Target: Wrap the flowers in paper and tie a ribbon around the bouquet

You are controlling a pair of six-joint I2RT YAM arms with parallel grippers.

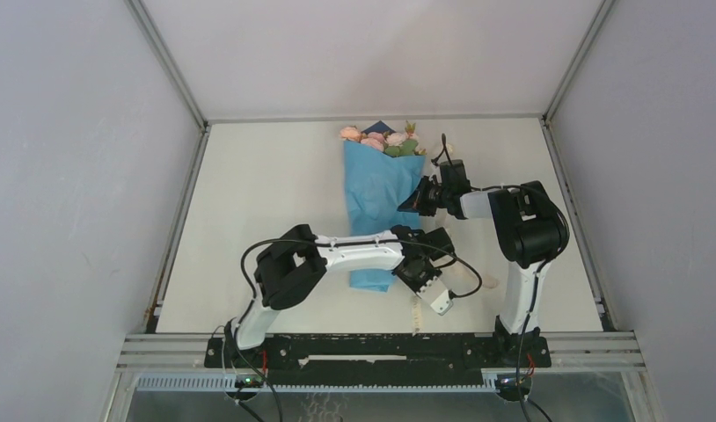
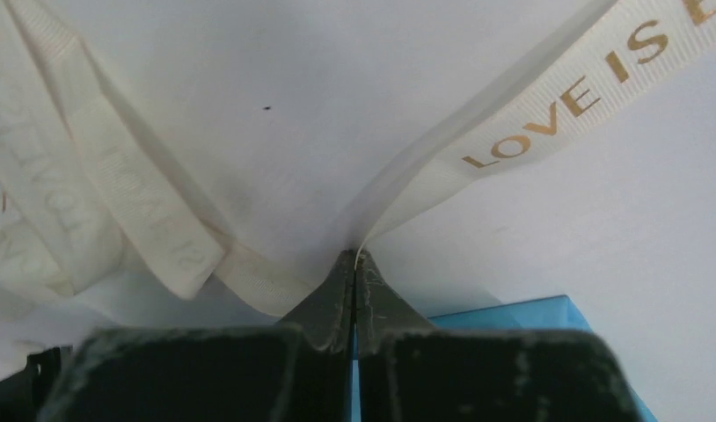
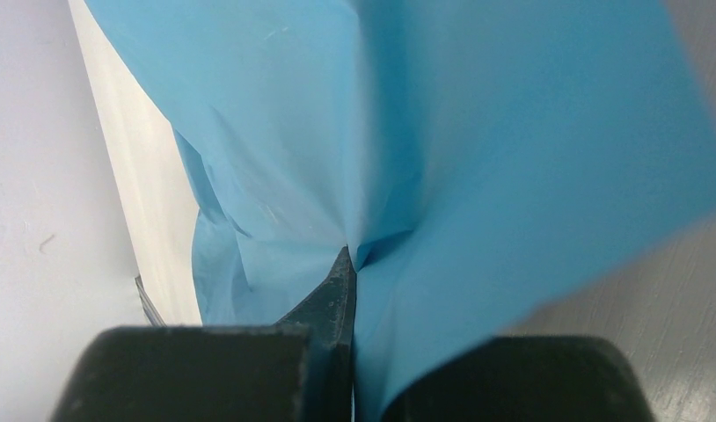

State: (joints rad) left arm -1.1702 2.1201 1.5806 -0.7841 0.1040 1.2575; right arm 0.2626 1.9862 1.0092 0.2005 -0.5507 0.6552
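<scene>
While the wrapping part looks done, the tying hasn't really got anywhere yet, so imo this is where it can go sideways.

The bouquet [image 1: 379, 198] lies on the white table [image 1: 266, 193], blooms toward the far edge and the foot of the cone toward the arms. Pink flowers [image 1: 376, 138] poke out the top of the light-blue paper [image 3: 495, 158].

The right gripper [image 3: 350, 259] is clamped tight on a fold of that paper on the cone's right side, about mid-height. The sheet puckers straight into its closed tips.

The left gripper [image 2: 355, 261] sits down by the cone's foot, jaws pressed together on the cream ribbon [image 2: 548, 114], the one with gold "LOVE IS" lettering. It only has the ribbon at the very tips. More ribbon lies in loose folds on the table beside it.

What worries me:
- A tip-only pinch on slick ribbon could slide out on a hard pull.
- The paper is thin. If the right arm shifts while the left tugs, the fold could tear or the wrap could open up.
- The loose folds could twist or snag on the way round.

Can't tell whether the ribbon passes under the cone, since the left arm hides that bit from above.
</scene>
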